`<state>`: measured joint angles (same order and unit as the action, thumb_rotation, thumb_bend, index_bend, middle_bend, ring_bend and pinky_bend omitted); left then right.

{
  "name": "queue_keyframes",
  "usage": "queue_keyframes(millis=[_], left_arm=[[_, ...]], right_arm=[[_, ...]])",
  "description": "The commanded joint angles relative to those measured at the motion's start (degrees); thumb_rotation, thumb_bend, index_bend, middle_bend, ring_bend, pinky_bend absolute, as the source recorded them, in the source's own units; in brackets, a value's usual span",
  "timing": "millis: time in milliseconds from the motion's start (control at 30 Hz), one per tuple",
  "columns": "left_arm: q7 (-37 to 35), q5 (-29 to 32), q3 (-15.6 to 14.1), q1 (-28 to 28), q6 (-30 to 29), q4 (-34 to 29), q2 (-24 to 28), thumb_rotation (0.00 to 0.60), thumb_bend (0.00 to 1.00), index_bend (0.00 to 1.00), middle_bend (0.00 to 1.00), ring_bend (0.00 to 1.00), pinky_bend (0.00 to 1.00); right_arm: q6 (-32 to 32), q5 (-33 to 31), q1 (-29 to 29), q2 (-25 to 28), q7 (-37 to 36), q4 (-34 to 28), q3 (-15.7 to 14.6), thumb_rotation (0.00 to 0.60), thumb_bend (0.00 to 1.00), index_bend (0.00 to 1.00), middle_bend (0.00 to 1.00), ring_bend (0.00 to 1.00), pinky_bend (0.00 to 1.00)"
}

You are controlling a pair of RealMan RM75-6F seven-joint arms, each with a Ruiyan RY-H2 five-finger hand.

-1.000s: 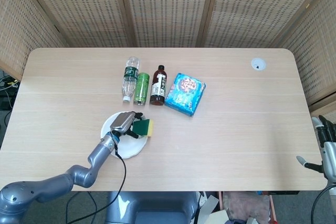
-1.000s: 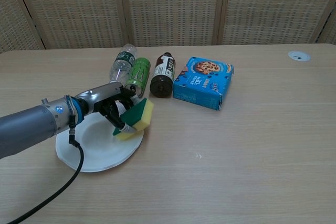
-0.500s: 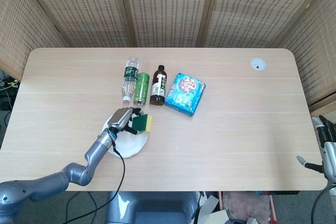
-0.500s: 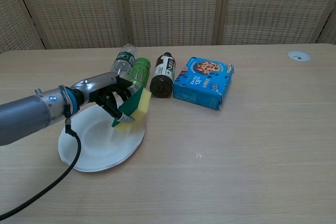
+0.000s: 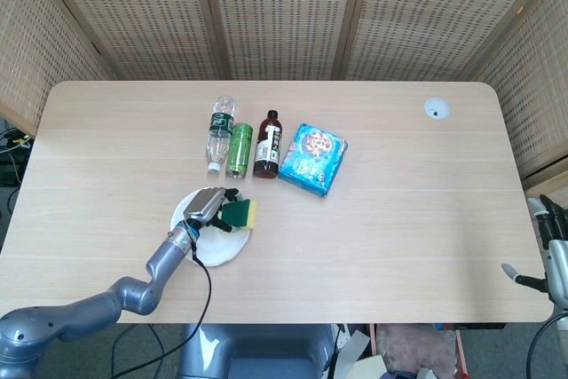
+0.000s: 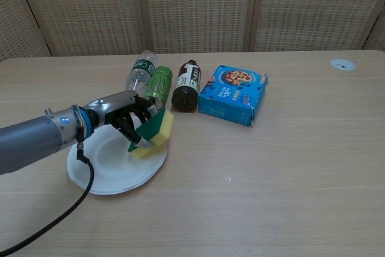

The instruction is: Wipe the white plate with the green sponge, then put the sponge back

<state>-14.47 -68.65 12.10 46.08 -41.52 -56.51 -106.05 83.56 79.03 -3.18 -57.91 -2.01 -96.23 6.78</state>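
Note:
The white plate (image 5: 219, 250) (image 6: 108, 176) lies near the table's front left. My left hand (image 5: 208, 208) (image 6: 125, 121) holds the green and yellow sponge (image 5: 240, 214) (image 6: 153, 133) over the plate's right rim, tilted with its green side up and toward the hand. Whether the sponge touches the plate is unclear. My right hand (image 5: 552, 253) hangs off the table's right edge at the frame's border in the head view, fingers apart and holding nothing; the chest view does not show it.
Behind the plate lie a clear water bottle (image 5: 219, 131) (image 6: 139, 71), a green can (image 5: 239, 150) (image 6: 156, 85) and a dark bottle (image 5: 268, 143) (image 6: 187, 86). A blue cookie box (image 5: 312, 158) (image 6: 234, 94) sits to their right. A round grommet (image 5: 436, 109) (image 6: 342, 64) marks the far right.
My left hand swept the sponge back toward the bottles and then slightly forward again over the plate's right side. The plate shifted a little. The right hand stayed still.

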Motion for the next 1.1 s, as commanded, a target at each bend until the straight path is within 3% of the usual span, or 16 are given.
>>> queue_keyframes(millis=[33, 200, 300, 500, 833, 1100], left_arm=[[-2.7, -1.3, 2.2, -0.5, -2.4, -5.5, 4.2, 0.6, 0.26, 0.6, 0.44, 0.33, 0.46], [-3.6, -2.3, 4.2, -1.6, -5.2, -12.3, 11.7, 0.6, 0.26, 0.6, 0.44, 0.33, 0.45], [-2.5, -1.8, 4.3, -1.9, -5.0, -13.2, 14.2, 0.6, 0.26, 0.6, 0.44, 0.33, 0.45], [4.2, 2.0, 1.3, -3.2, -0.3, -8.1, 21.0, 0.6, 0.26, 0.6, 0.44, 0.33, 0.45], [8.2, 3.5, -3.4, -4.6, 4.6, 5.9, 17.8, 0.6, 0.26, 0.6, 0.41, 0.33, 0.43], [9.0, -0.5, -6.5, -4.1, 6.2, 14.9, 12.8, 0.6, 0.26, 0.59, 0.4, 0.33, 0.41]], right_arm=[[0.1, 0.2, 0.1, 0.1, -0.1, 0.0, 0.0, 0.6, 0.0, 0.02, 0.0, 0.0, 0.0], [0.3, 0.4, 0.1, 0.1, -0.1, -0.2, -0.1, 0.6, 0.0, 0.02, 0.0, 0.0, 0.0], [0.3, 0.5, 0.1, 0.1, 0.0, -0.3, -0.2, 0.6, 0.0, 0.02, 0.0, 0.0, 0.0], [0.5, 0.7, 0.2, 0.0, 0.4, -0.6, -0.3, 0.6, 0.0, 0.02, 0.0, 0.0, 0.0], [0.4, 0.7, 0.0, -0.5, 2.0, -0.8, -0.4, 0.6, 0.0, 0.02, 0.0, 0.0, 0.0], [-0.2, 0.0, -0.3, -1.0, 3.3, -0.7, -0.3, 0.6, 0.0, 0.02, 0.0, 0.0, 0.0]])
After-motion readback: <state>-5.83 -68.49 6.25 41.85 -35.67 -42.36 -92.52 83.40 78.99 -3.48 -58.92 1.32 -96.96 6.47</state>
